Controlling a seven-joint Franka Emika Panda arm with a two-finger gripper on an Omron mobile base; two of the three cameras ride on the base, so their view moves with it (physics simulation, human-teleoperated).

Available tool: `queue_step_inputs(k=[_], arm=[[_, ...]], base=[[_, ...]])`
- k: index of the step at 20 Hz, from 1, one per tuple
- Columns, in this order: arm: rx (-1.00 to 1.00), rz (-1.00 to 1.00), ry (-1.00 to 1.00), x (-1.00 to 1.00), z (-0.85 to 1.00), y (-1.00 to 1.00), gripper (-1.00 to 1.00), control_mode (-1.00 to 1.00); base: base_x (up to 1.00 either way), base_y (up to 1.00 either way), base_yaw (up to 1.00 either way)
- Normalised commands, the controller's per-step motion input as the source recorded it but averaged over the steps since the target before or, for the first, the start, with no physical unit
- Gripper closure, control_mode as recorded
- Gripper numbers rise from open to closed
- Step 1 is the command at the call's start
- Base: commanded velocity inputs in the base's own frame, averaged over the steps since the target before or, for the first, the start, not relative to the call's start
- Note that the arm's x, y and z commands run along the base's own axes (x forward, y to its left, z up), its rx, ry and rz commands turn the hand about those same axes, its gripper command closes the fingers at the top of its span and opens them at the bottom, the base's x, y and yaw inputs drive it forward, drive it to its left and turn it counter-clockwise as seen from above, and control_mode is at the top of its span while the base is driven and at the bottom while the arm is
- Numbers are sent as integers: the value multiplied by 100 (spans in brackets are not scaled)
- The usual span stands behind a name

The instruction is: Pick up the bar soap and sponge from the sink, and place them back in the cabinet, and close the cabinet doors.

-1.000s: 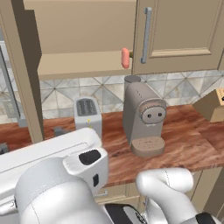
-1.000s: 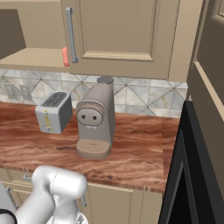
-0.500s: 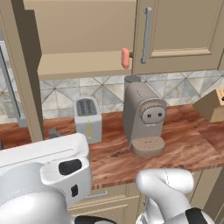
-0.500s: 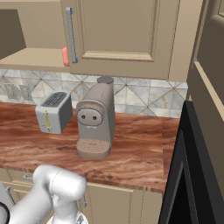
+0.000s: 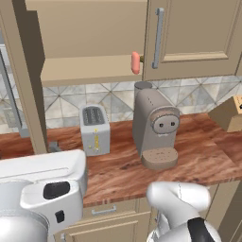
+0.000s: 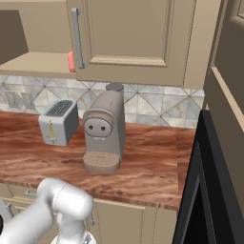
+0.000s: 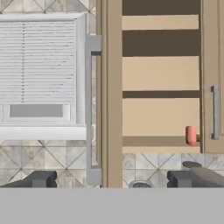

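- The small salmon-pink rounded bar soap (image 5: 135, 63) sits at the front edge of the bottom board of the tan beige wooden wall cabinet (image 5: 90, 28), in the upper middle of the left base view, just beside the edge of the right-hand door
- In the right base view the same pink bar (image 6: 71, 61) shows in the upper left, just beside the vertical silver bar handle (image 6: 76, 38)
- The tall tan recessed-panel cabinet door (image 5: 194, 35) with that handle lies flat and closed at the upper right of the left base view; the left half of the cabinet stands open, its other door (image 5: 21, 80) turned edge-on at the left of the frame
- In the hand view the open cabinet fills the middle right, with its inner shelf (image 7: 160, 94) across it and the soap low at the right, near the door handle
- The two-finger gripper (image 7: 112, 179) shows its dark fingertips (image 7: 41, 179) at the bottom of the hand view, spread wide apart with nothing between them
- A slatted white window shutter (image 7: 41, 72) takes the upper left of the hand view
- On the reddish-brown marbled counter (image 5: 198, 156) stand a taupe pod coffee machine (image 5: 154, 127) in the centre and a silver two-slot toaster (image 5: 95, 129) to its left, close together but apart
- A light wooden knife block (image 5: 230, 113) sits at the right edge of the left base view
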Motion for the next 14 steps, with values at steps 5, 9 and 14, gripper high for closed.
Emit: queue_step_inputs(k=[5,9,14], arm=[[0,-10,0,0,0,16,-100,-100],[0,-8,0,0,0,23,-100,-100],[0,-7,0,0,0,19,-100,-100]], base=[[0,0,0],[0,0,0],[0,0,0]])
